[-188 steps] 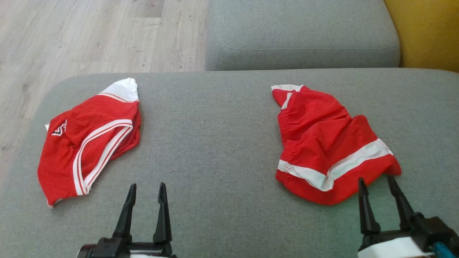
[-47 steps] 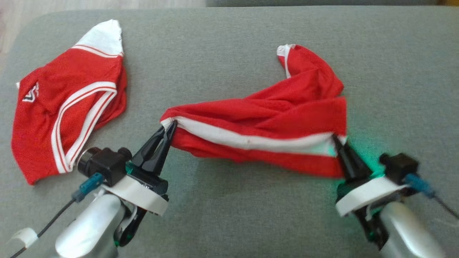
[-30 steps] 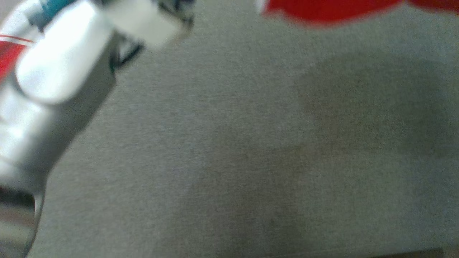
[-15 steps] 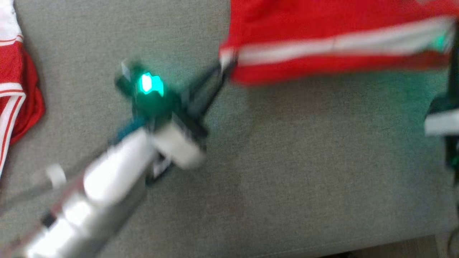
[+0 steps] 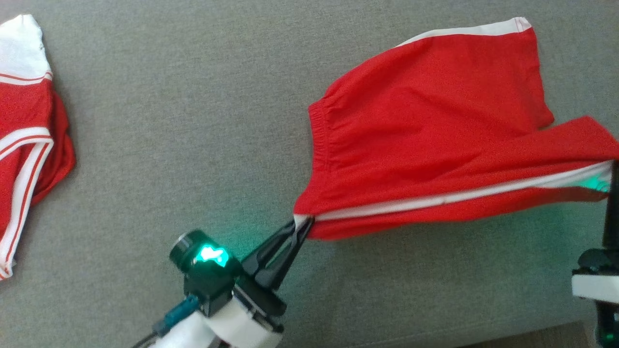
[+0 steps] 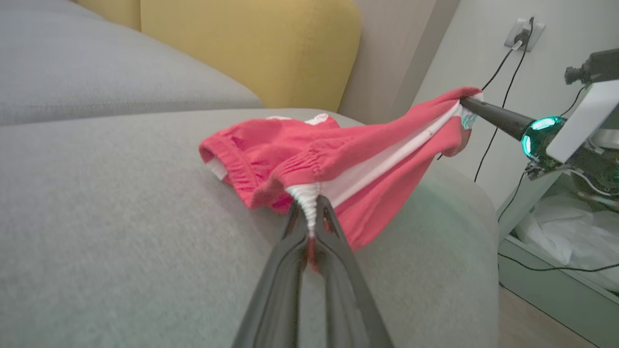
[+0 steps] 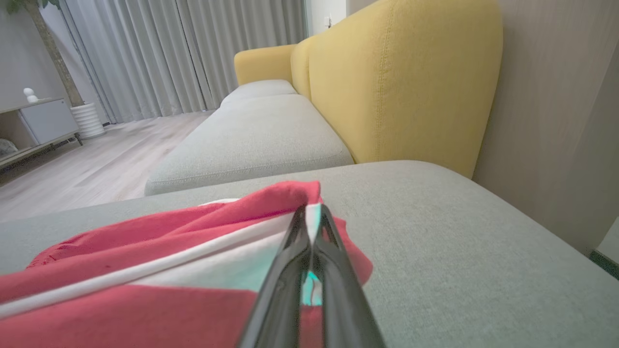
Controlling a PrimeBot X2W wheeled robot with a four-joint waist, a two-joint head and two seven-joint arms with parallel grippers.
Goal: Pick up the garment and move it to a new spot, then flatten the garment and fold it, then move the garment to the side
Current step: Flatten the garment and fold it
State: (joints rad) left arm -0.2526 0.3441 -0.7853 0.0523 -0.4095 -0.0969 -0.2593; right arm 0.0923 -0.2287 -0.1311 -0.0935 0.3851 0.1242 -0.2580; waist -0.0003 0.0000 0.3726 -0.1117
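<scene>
While left tool [image 5: 301,227] and right tool [image 7: 312,215] pinch the red shorts [image 5: 435,121], keep them taut and lower evenly.

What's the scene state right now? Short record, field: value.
garment: red shorts, stretched between both grippers
left gripper: shut on the waistband end of the white side stripe
right gripper: shut on the stripe's hem end
surface: grey sofa cushion
other item: red and white jersey, at the cushion's left, apart from both grippers
fold: not yet done
</scene>
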